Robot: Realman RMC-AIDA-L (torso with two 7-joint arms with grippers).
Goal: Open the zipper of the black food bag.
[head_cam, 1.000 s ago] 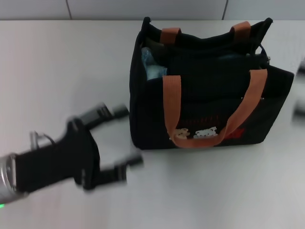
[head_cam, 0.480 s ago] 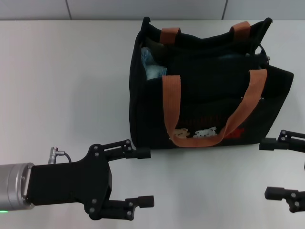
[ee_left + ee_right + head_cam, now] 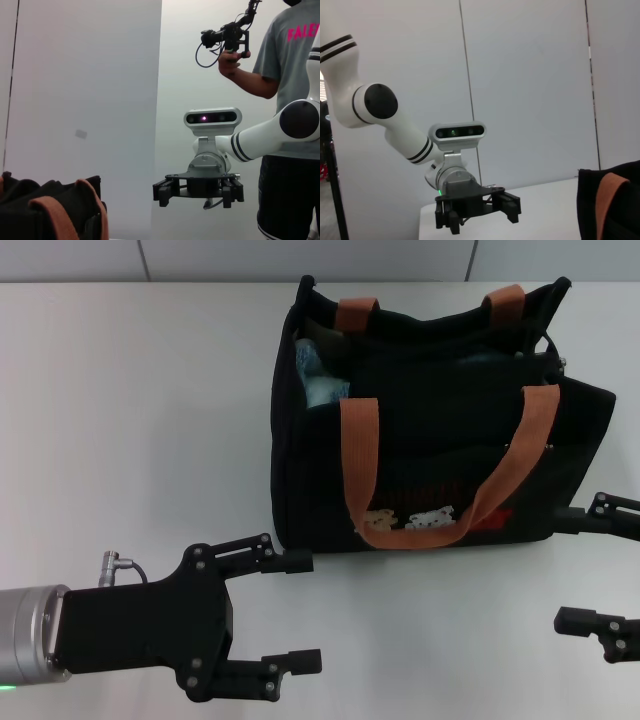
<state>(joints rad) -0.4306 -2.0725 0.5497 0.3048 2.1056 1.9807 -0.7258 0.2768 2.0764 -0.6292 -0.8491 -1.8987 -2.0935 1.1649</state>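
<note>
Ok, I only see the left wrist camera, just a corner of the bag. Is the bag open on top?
Observer: In the head view, the black food bag gapes at its left end; something pale blue shows inside.
Operator: Where's my left hand?
Observer: The left hand is open, just in front of the bag's left corner.
Operator: And the other one?
Observer: The right hand is open by the bag's right front corner.

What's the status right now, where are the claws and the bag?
Left gripper open, on the near left of the bag. Right gripper open, at its near right corner. Neither touches it. Bag's top gapes; zipper pull not made out.
</note>
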